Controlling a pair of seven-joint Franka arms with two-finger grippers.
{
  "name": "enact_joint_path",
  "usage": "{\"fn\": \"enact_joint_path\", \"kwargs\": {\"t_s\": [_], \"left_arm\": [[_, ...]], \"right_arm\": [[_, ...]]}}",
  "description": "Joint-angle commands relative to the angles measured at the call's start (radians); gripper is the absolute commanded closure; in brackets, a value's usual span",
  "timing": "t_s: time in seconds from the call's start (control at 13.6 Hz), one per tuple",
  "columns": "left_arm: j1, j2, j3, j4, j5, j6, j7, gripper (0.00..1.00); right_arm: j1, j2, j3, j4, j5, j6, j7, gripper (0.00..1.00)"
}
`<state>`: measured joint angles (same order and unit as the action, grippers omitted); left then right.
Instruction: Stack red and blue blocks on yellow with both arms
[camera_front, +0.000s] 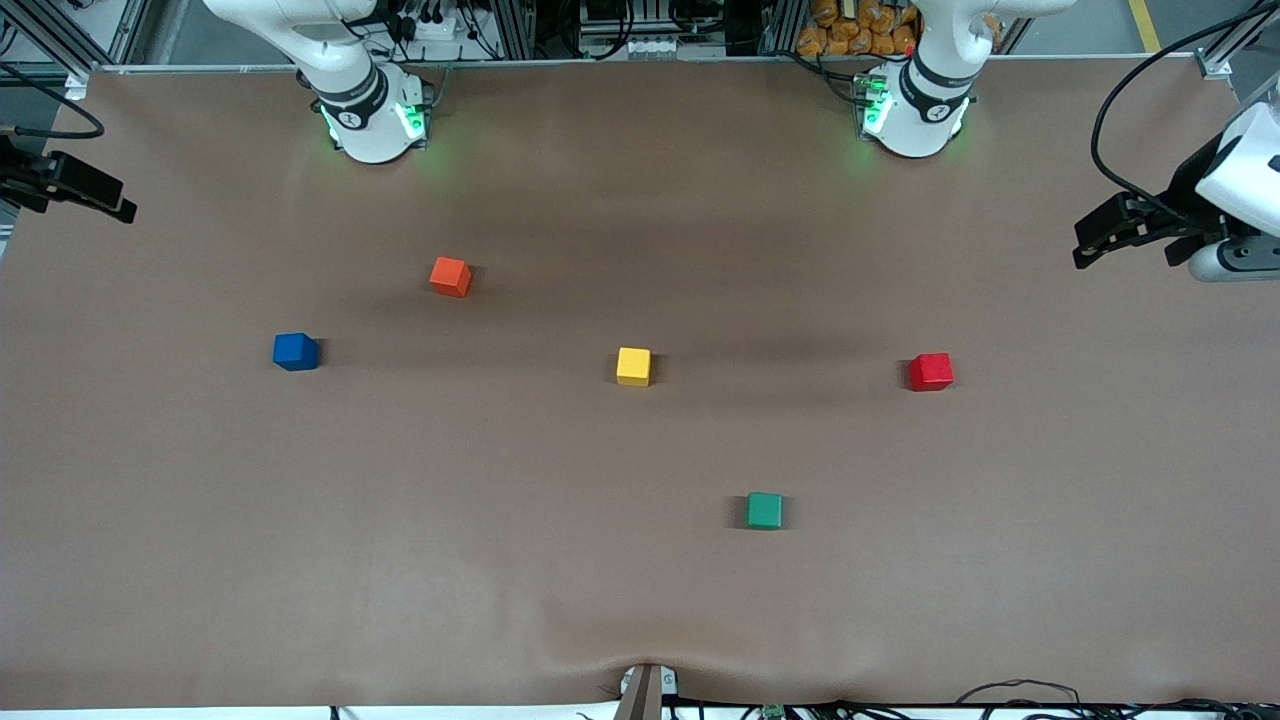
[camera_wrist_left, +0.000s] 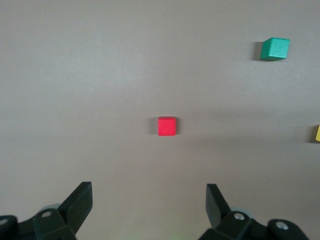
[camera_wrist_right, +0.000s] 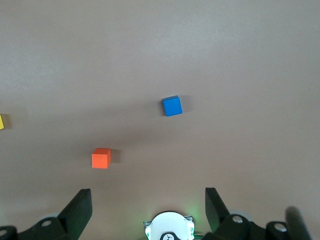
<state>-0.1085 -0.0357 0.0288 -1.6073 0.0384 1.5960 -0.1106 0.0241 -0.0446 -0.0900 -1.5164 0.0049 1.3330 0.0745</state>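
You see the left gripper (camera_wrist_left: 149, 202) with fingers wide apart above the table, holding nothing, the red block (camera_wrist_left: 167, 126) lying apart from it, the green cube (camera_wrist_left: 274, 49) farther off.

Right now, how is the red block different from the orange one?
The red block is pure bright red; the orange block is orange-red. The red block sits toward the left arm's end of the table, the orange block toward the right arm's end. The orange block lies farther from the front camera than the red one. Both are small cubes of about equal size, resting alone on the table.
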Motion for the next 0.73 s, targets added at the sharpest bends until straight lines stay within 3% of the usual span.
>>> {"fn": "enact_joint_path", "kwargs": {"t_s": [0.0,0.66], "left_arm": [[0.001,0.000,0.002,-0.002,-0.017,-0.007,0.011,0.00],[0.001,0.003,0.002,-0.060,-0.017,0.001,0.009,0.00]], "right_arm": [[-0.003,0.005,0.003,0.010,-0.016,-0.011,0.015,0.00],[-0.004,0.005,0.003,0.010,-0.016,-0.011,0.015,0.00]]}}
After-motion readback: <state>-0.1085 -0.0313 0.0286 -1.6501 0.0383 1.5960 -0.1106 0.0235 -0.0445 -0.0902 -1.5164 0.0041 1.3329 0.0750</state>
